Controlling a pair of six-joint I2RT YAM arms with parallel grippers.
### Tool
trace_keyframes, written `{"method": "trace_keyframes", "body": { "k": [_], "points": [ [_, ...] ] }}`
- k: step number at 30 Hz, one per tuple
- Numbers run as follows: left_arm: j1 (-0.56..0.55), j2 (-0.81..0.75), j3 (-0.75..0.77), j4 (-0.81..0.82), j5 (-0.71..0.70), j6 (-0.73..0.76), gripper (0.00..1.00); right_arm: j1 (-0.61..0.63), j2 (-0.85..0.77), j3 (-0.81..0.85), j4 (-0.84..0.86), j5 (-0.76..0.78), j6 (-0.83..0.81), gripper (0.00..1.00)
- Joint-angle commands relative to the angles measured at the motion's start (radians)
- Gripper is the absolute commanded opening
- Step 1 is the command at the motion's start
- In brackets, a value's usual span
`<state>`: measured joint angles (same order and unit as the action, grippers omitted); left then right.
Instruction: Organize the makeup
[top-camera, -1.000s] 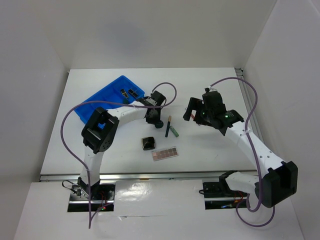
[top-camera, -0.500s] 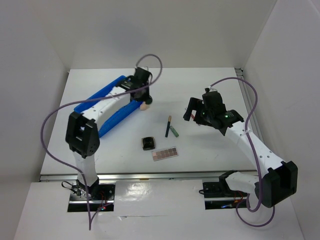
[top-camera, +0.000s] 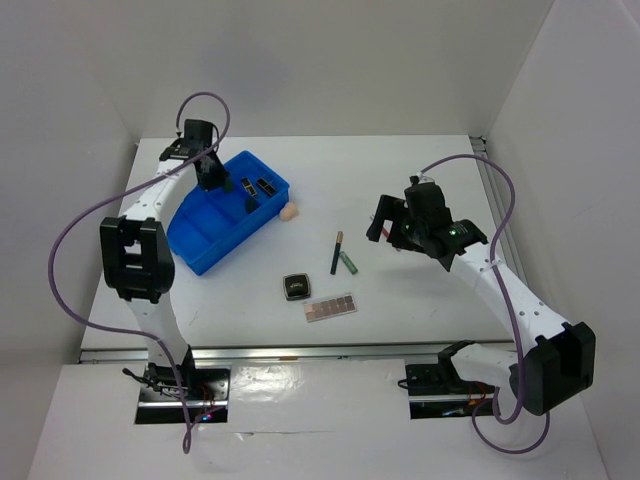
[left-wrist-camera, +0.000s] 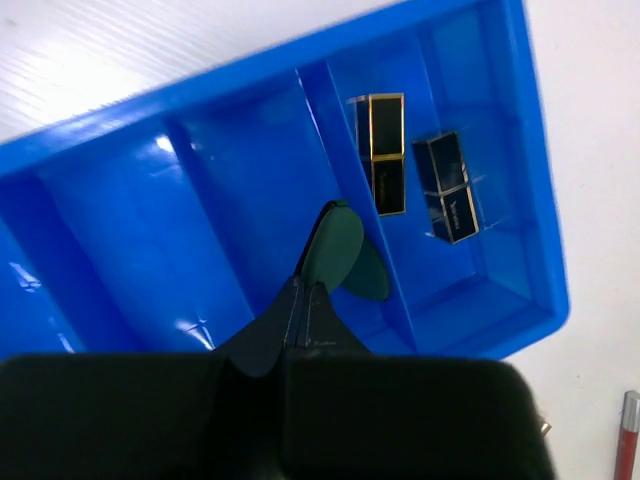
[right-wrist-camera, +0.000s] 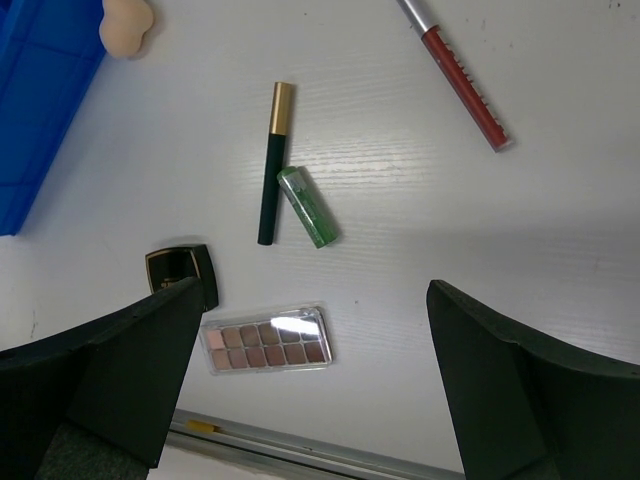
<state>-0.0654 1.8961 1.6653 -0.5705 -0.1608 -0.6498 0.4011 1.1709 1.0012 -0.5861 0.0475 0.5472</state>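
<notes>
From above, your left gripper (top-camera: 210, 178) hangs over the middle of the tray (top-camera: 200, 238), jaws pressed together on a round dark-green piece. Two lipsticks (top-camera: 248, 186) lie in the tray's right end compartment. The round compact (top-camera: 252, 204) perches by the divider next to them, apart from the gripper. The sponge (top-camera: 289, 211) sits just off the tray's right corner. Your right gripper (top-camera: 390, 225) hovers wide open and empty.

At your left wrist, the closed fingers (left-wrist-camera: 262, 340) hold a round dark-green piece, with the round compact (left-wrist-camera: 345, 255) behind it by the divider.

At your right wrist, the spread jaws frame the table (right-wrist-camera: 560, 200). There the dark pencil (right-wrist-camera: 270, 165) lies just beside the green pencil (right-wrist-camera: 308, 207). The red pencil (right-wrist-camera: 460, 85) is well apart, and the square compact (right-wrist-camera: 180, 270) sits near the palette (right-wrist-camera: 265, 340).
</notes>
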Motion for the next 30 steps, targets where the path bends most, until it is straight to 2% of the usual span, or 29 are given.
{"method": "trace_keyframes", "body": {
  "k": [1,3,5,6,7,8,10,15,20,23,24,26,27,30],
  "points": [
    [0.004,0.047,0.001,0.034,0.061,-0.033,0.00,-0.004,-0.004,0.036,0.014,0.005,-0.006,1.00],
    [0.004,0.057,-0.012,0.044,0.073,-0.033,0.03,-0.004,-0.004,0.036,0.014,0.005,-0.006,1.00],
    [0.013,0.057,-0.012,0.044,0.073,-0.033,0.19,-0.004,-0.004,0.027,0.014,0.005,-0.006,1.00],
    [0.013,0.057,-0.012,0.044,0.073,-0.033,0.36,-0.004,-0.004,0.027,0.014,0.005,-0.006,1.00],
    [0.013,0.043,-0.012,0.044,0.073,-0.033,0.44,-0.004,-0.004,0.027,0.014,0.005,-0.006,1.00],
    [0.013,0.032,-0.024,0.055,0.073,-0.021,0.46,-0.004,-0.004,0.027,0.014,0.005,-0.006,1.00],
    [0.013,-0.006,-0.051,0.069,0.073,-0.010,0.59,-0.004,-0.004,0.027,0.014,0.005,-0.006,1.00],
    [-0.028,-0.112,-0.099,0.069,0.049,0.013,0.60,-0.004,0.006,0.036,0.014,0.005,-0.006,1.00],
    [-0.175,-0.247,-0.200,0.069,0.053,0.052,0.58,-0.004,0.006,0.027,0.034,-0.005,-0.006,1.00],
    [-0.338,-0.284,-0.257,0.029,0.064,0.079,0.58,-0.004,0.006,0.027,0.034,-0.005,-0.006,1.00],
    [-0.425,-0.284,-0.272,0.015,0.064,0.088,0.61,-0.004,0.006,0.027,0.034,-0.005,-0.006,1.00],
    [-0.511,-0.284,-0.333,-0.009,0.024,0.064,0.74,-0.004,0.006,0.027,0.034,-0.005,-0.006,1.00],
    [-0.587,-0.284,-0.357,-0.018,0.024,0.055,0.77,-0.004,0.006,0.027,0.034,-0.005,-0.006,1.00],
    [-0.694,-0.261,-0.400,-0.072,-0.077,-0.017,0.87,-0.004,0.006,0.027,0.034,-0.005,-0.006,1.00]
  ]
}}
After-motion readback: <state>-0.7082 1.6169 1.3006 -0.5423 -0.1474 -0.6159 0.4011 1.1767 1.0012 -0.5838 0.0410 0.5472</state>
